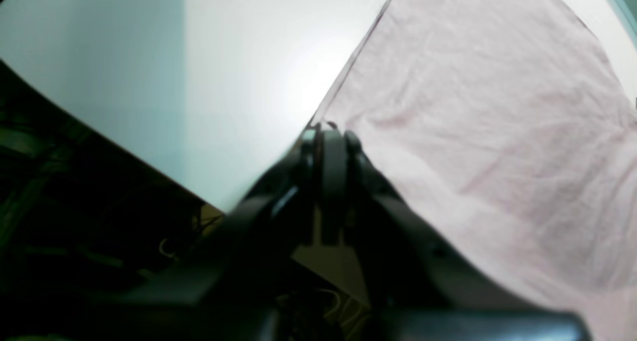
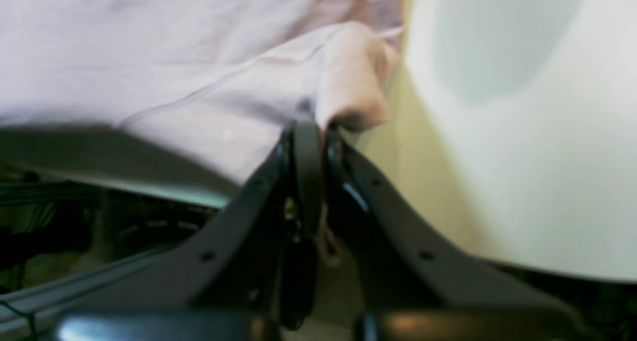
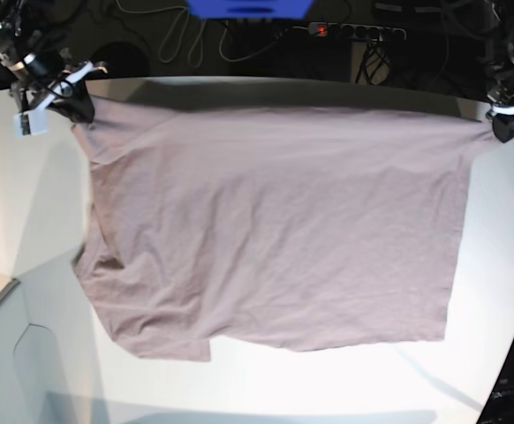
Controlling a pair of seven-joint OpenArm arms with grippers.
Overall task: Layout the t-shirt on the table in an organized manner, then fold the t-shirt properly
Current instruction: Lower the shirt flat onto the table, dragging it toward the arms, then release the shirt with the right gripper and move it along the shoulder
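Left pincer (image 1: 329,132) clamped on t-shirt (image 3: 275,221) corner; right pincer (image 2: 311,127) clamped on opposite corner, over desk (image 3: 504,265).

Robotics lab or test bench, large white table (image 3: 266,380) with curved far edge, tangled cables (image 3: 182,40) on dark floor behind; power strip (image 3: 359,31) with lit red switch, blue box (image 3: 248,7) at top

The right wrist view is blurred; the t-shirt (image 2: 209,72) runs off its top and left edges. In the base view, both arms are cut off by the upper corners; the table (image 3: 504,265) runs past the frame.
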